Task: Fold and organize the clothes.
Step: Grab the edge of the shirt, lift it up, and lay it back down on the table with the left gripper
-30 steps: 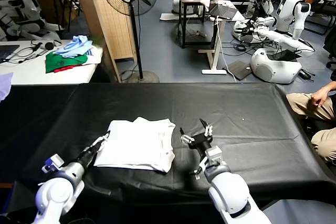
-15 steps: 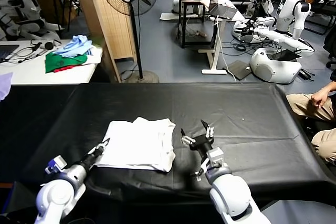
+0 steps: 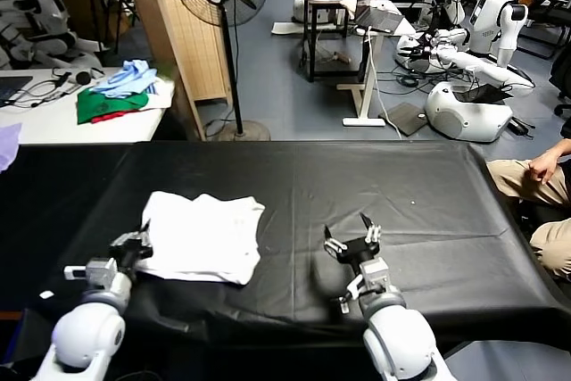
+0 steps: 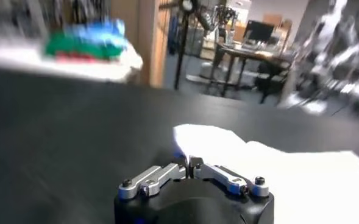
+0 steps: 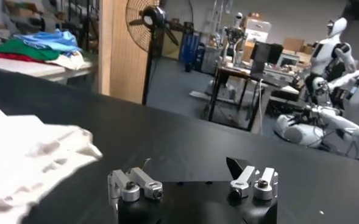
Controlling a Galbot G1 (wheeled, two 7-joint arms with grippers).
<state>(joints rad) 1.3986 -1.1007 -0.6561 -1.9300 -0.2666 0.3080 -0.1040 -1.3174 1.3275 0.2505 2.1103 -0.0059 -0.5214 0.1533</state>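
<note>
Here, the folded white T-shirt (image 3: 201,238) lies on the black table (image 3: 419,185), on the robot's left half and toward the near edge, its plain side up. The left gripper (image 3: 134,245) sits at the shirt's near-left corner with its fingers pinched together on the edge of the cloth, as the left wrist view also shows (image 4: 190,165). Well apart to the right, the right gripper (image 3: 353,240) hovers well above bare tabletop with its jaws spread wide and nothing between them, while a pile of blue, green and red garments (image 3: 120,91) rests on a white side table (image 3: 53,122) beyond.
</note>
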